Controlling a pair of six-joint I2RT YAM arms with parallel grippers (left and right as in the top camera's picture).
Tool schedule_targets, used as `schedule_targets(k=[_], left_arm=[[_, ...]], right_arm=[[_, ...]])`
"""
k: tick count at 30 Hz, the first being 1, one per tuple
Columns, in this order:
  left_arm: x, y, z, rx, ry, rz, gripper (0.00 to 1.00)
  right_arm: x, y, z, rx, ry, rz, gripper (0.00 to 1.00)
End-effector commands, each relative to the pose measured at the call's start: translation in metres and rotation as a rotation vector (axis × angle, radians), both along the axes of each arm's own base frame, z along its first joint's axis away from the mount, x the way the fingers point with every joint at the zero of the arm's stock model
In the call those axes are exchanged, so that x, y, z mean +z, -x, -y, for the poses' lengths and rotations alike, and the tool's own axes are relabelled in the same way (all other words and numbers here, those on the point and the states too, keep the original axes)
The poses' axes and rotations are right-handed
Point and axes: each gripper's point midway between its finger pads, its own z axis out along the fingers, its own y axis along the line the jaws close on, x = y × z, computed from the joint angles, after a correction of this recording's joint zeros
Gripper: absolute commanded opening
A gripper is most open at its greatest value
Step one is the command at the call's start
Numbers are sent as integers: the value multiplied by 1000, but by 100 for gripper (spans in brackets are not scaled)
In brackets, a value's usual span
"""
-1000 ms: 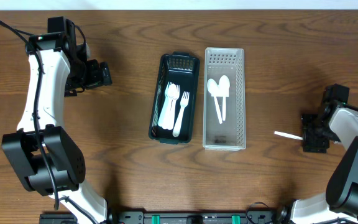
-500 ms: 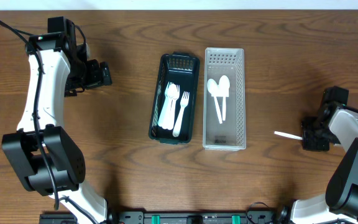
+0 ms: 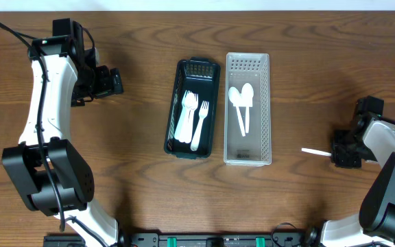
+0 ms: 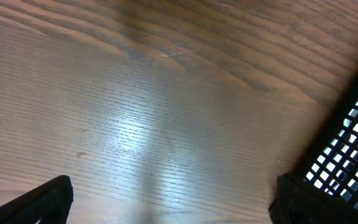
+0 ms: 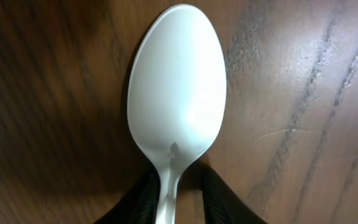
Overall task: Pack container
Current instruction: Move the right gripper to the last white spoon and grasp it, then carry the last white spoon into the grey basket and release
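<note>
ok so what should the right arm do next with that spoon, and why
Probably lift it and carry it left to the white basket. The right gripper is closing on the handle of the spoon, well off to the right, and that basket already holds two spoons, while the forks lie in the dark tray.

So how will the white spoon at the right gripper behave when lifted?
Probably very light: the white spoon looks like thin plastic. The right gripper is closing on only its narrow, glossy neck, so it may pivot or slip.
</note>
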Motion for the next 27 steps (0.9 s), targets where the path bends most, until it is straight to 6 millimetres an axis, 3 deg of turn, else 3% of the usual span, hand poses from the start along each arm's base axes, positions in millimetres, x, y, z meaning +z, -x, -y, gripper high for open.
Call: schedule_targets(k=[1,8,17,22,27], left_arm=[[-4,2,0,-10,-4,-13,98],[-4,2,0,-10,-4,-13,98],[-4,2,0,-10,-4,-13,98],[-4,2,0,-10,-4,-13,98],[-4,2,0,-10,-4,-13,98]], right_arm=[[-14,19,-11,1,-40,-72,24],[-15,18,-14,3,-58,-66,21],[-14,17,-17,41,-75,-60,3],[-7,2,-15,121,-82,-15,1],[20,-29,-12,278,-39,62,1]])
